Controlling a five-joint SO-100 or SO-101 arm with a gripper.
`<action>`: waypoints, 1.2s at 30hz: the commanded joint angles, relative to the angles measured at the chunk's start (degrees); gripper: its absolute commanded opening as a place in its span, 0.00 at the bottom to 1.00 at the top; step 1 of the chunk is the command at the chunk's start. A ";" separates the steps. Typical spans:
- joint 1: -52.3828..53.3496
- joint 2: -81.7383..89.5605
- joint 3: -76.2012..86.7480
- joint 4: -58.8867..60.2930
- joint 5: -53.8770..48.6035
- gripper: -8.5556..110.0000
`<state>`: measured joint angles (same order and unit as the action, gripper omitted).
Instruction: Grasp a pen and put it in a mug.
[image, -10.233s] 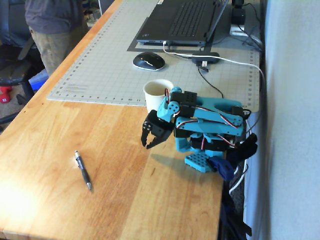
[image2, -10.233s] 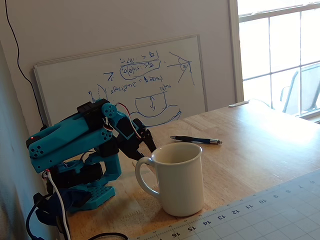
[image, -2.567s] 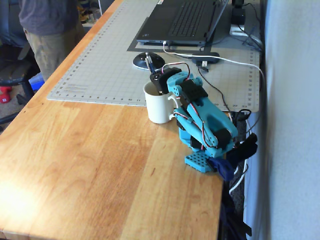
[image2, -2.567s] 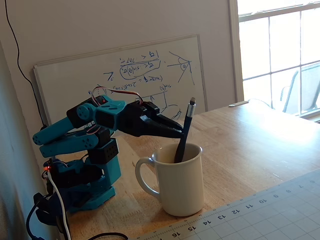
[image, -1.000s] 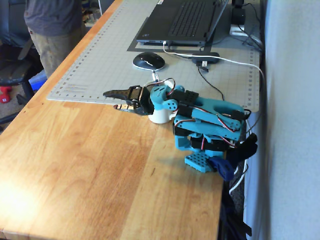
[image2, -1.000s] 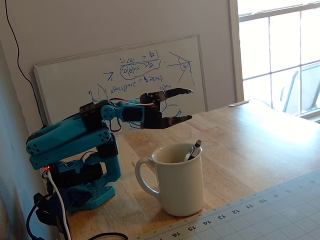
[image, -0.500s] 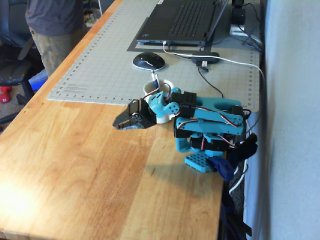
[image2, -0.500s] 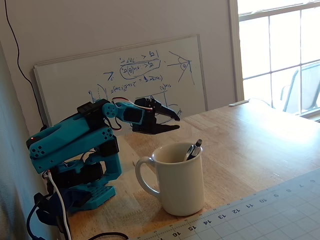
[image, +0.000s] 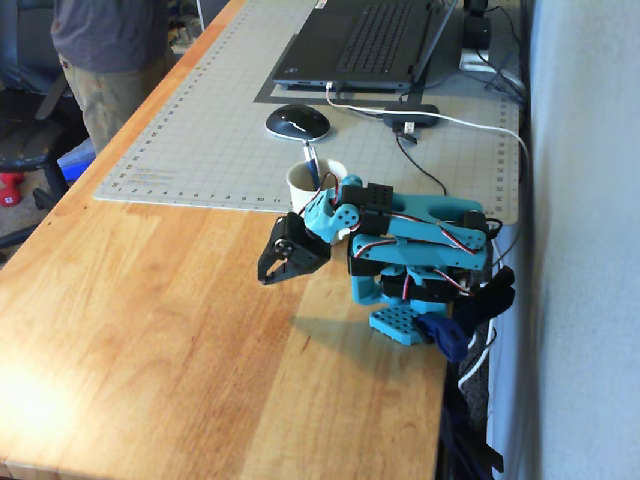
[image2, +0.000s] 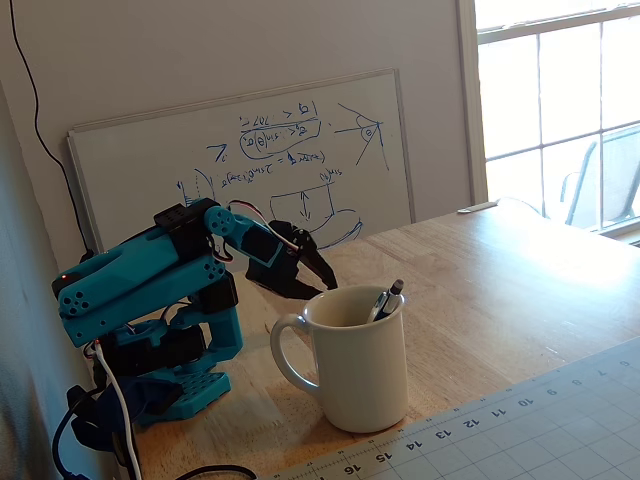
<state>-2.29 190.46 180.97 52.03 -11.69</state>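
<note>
The white mug (image: 299, 177) stands at the near edge of the grey mat, partly hidden behind the teal arm; in the other fixed view the mug (image2: 365, 370) is in front, handle to the left. The dark pen (image2: 385, 298) leans inside it, its silvery end poking above the rim; the pen (image: 311, 161) also shows above the mug here. My gripper (image: 266, 277) hangs beside the mug, pointing down at the wooden table, jaws together and holding nothing. It sits just behind the mug's rim in the other fixed view, gripper (image2: 327, 286).
A computer mouse (image: 297, 122), a laptop (image: 370, 40) and cables (image: 470, 125) lie on the cutting mat (image: 200, 140) beyond the mug. A person (image: 100, 60) stands at the table's far left. A whiteboard (image2: 250, 160) leans on the wall behind the arm.
Since one second ago the arm has folded back and the gripper has swung down from level to pointing at the table, its jaws closing. The pen stays in the mug.
</note>
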 joint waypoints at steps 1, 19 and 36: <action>-0.53 1.67 -0.97 1.76 7.82 0.08; -0.35 1.67 -0.97 15.47 10.46 0.08; -0.35 1.67 -0.97 15.56 10.46 0.08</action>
<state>-2.29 190.46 180.97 66.97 -1.76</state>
